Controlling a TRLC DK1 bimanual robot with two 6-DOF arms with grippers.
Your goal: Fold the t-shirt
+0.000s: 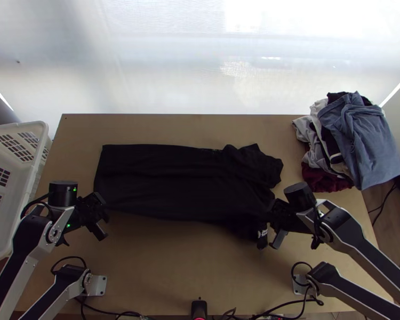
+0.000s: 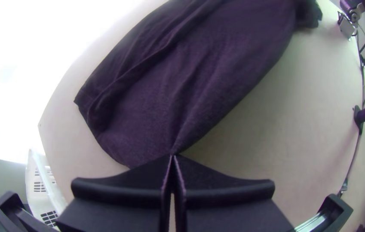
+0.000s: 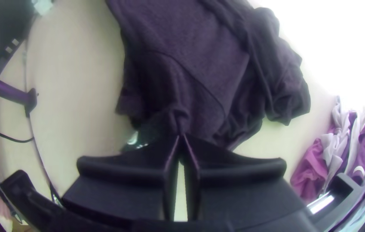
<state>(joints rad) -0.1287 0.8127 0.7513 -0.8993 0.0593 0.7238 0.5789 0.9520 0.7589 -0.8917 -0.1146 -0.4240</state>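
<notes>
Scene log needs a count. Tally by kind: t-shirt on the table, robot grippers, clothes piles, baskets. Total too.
Black fabric t-shirt: 1
Black two-fingered grippers, left gripper and right gripper: 2
Pile of blue, white and maroon clothes: 1
White plastic basket: 1
Total: 5

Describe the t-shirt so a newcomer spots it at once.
Start at the light wooden table. The black cloth t-shirt stretches across its middle, flatter where the left end effector pinches it, bunched toward the right end effector. Lying by itself sets it apart from the heap of blue, white and dark-red clothes at the table's far right corner.
</notes>
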